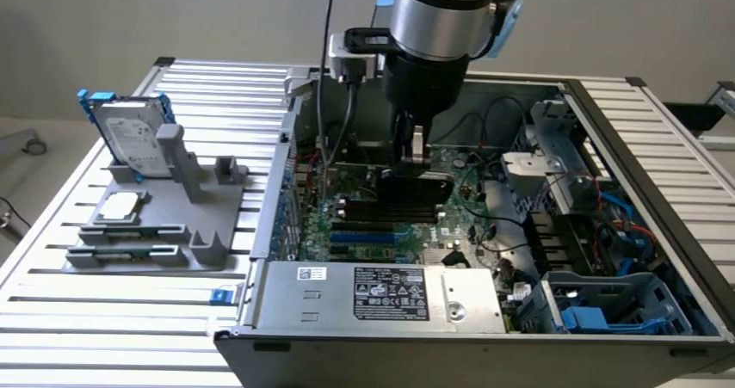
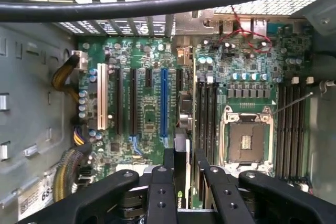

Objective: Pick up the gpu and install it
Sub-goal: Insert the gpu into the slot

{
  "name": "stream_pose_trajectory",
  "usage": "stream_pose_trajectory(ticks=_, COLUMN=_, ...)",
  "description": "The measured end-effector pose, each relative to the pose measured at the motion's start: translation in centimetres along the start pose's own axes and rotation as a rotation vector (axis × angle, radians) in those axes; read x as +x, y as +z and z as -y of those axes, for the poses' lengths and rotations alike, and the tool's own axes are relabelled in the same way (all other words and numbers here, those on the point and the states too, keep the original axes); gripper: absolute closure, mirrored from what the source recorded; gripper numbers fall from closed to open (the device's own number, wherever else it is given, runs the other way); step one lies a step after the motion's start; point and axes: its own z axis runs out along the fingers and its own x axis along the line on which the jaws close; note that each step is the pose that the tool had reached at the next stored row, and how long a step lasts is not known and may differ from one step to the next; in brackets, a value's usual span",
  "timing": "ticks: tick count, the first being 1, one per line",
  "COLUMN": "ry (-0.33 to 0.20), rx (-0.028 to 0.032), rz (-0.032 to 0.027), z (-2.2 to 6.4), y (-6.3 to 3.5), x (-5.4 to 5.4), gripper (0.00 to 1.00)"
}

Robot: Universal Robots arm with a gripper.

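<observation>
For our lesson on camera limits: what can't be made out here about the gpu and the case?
- Exterior view: whether the gpu touches the board; the card hides what lies beneath it.
- Wrist view: the gpu's faces; it is edge-on, with the gripper covering part.
- Exterior view: the text on the power supply label; too small.

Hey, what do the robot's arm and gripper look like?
The arm is a silver-grey cylinder with light blue caps and a black wrist section. A thin black cable runs up beside it. The gripper has black fingers with round screw holes.
</observation>
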Motion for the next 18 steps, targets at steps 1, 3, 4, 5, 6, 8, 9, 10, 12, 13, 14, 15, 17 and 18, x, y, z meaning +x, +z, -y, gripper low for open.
stream_pose_trajectory(ticks=1, ry=0.000, rx=0.0002, rz=0.0015, z=-0.10, y=0.05, x=0.3, gripper=0.74)
stream_pose_trajectory(ticks=3, ry=0.000, rx=0.0006, rz=0.0032, z=-0.38, y=0.14, x=0.9, gripper=0.74)
stream_pose_trajectory(ticks=4, ry=0.000, rx=0.0007, rz=0.0036, z=-0.50, y=0.18, x=1.1, gripper=0.74)
stream_pose_trajectory(ticks=5, ry=-0.001, rx=0.0007, rz=0.0037, z=-0.58, y=0.22, x=1.4, gripper=0.74)
stream_pose_trajectory(ticks=6, ry=-0.001, rx=0.0007, rz=0.0041, z=-0.67, y=0.27, x=1.6, gripper=0.74)
stream_pose_trajectory(ticks=8, ry=-0.001, rx=0.0010, rz=0.0048, z=-0.84, y=0.43, x=2.0, gripper=0.74)
stream_pose_trajectory(ticks=9, ry=-0.001, rx=0.0014, rz=0.0051, z=-0.95, y=0.53, x=2.1, gripper=0.74)
stream_pose_trajectory(ticks=10, ry=-0.001, rx=0.0017, rz=0.0052, z=-1.07, y=0.63, x=2.3, gripper=0.74)
stream_pose_trajectory(ticks=12, ry=-0.001, rx=0.0028, rz=0.0060, z=-1.38, y=0.82, x=2.4, gripper=0.74)
stream_pose_trajectory(ticks=13, ry=-0.001, rx=0.0030, rz=0.0060, z=-1.53, y=0.87, x=2.4, gripper=0.74)
stream_pose_trajectory(ticks=14, ry=-0.001, rx=0.0034, rz=0.0063, z=-1.65, y=0.91, x=2.5, gripper=0.74)
stream_pose_trajectory(ticks=15, ry=-0.001, rx=0.0036, rz=0.0062, z=-1.72, y=0.95, x=2.5, gripper=0.74)
stream_pose_trajectory(ticks=17, ry=-0.001, rx=0.0042, rz=0.0064, z=-1.79, y=1.04, x=2.6, gripper=0.74)
stream_pose_trajectory(ticks=18, ry=-0.001, rx=0.0046, rz=0.0064, z=-1.80, y=1.11, x=2.6, gripper=0.74)
